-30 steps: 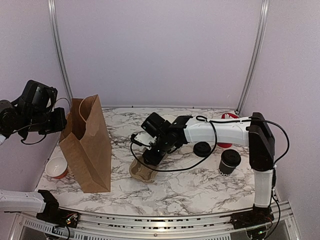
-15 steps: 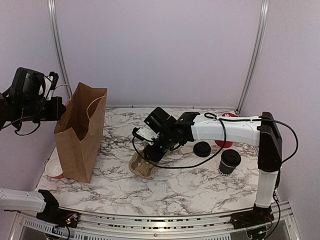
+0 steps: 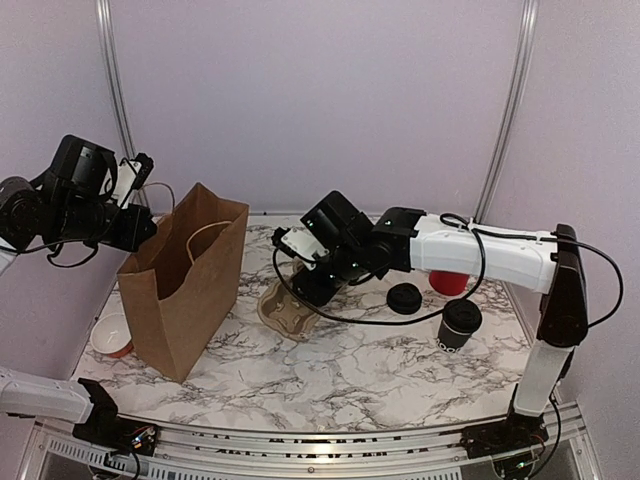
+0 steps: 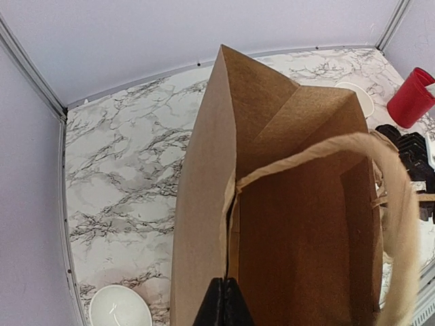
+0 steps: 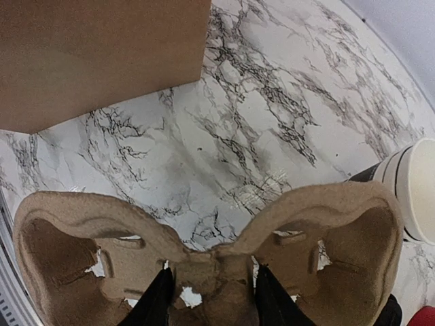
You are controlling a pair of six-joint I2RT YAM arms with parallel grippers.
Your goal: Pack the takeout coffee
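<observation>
The takeout coffee (image 3: 460,323), a black lidded cup, stands on the marble table at the right, clear of both grippers. My left gripper (image 3: 137,226) is shut on the near rim of a brown paper bag (image 3: 186,290), which stands open; in the left wrist view its fingertips (image 4: 225,303) pinch the rim of the bag (image 4: 204,204). My right gripper (image 3: 302,288) is shut on the middle of a brown pulp cup carrier (image 3: 286,312), held tilted just right of the bag. The right wrist view shows its fingers (image 5: 160,299) either side of the carrier (image 5: 61,238).
A loose black lid (image 3: 404,298) and a red cup (image 3: 448,282) lie behind the coffee. A red bowl with a white inside (image 3: 112,335) sits left of the bag. White-rimmed stacked cups (image 5: 414,193) stand beyond the carrier. Purple walls enclose the table.
The left gripper has swung right and dragged the bag's top along, turning the bag toward the centre. The right arm has raised the carrier.
</observation>
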